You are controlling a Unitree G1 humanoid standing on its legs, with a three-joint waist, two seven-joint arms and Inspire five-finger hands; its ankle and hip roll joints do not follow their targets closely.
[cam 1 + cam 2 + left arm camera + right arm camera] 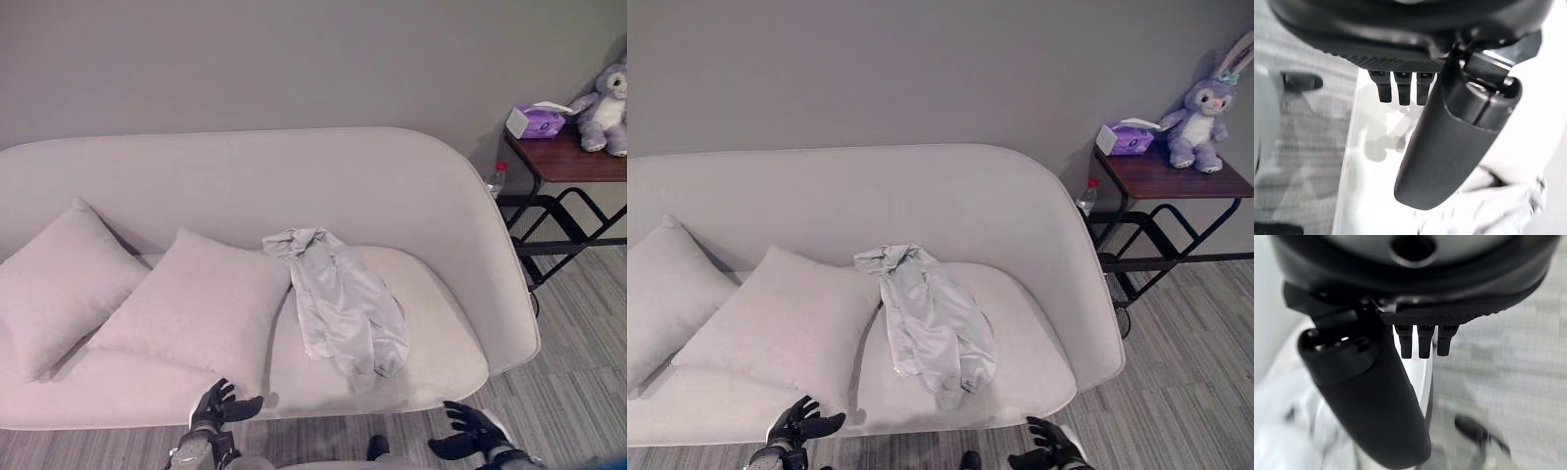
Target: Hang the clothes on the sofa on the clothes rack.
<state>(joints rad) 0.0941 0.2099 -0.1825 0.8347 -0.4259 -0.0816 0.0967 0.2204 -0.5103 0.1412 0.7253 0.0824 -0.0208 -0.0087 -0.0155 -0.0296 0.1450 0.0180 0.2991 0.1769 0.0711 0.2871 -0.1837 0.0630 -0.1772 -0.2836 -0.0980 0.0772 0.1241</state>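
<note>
A pale grey garment lies crumpled on the seat of the cream sofa, right of the middle, one end hanging toward the front edge. My left hand is low in front of the sofa's front edge, below the cushions, fingers straight and holding nothing. My right hand hovers over the floor by the sofa's right front corner, also open and holding nothing. In the left wrist view the thumb points at the sofa edge, with the garment beyond. The right wrist view has that hand's thumb over the sofa's front edge.
Two cream cushions lean on the sofa's left half. A dark side table stands to the right, carrying a purple tissue box and a plush rabbit. A bottle stands beside the sofa's arm. Striped grey flooring lies in front.
</note>
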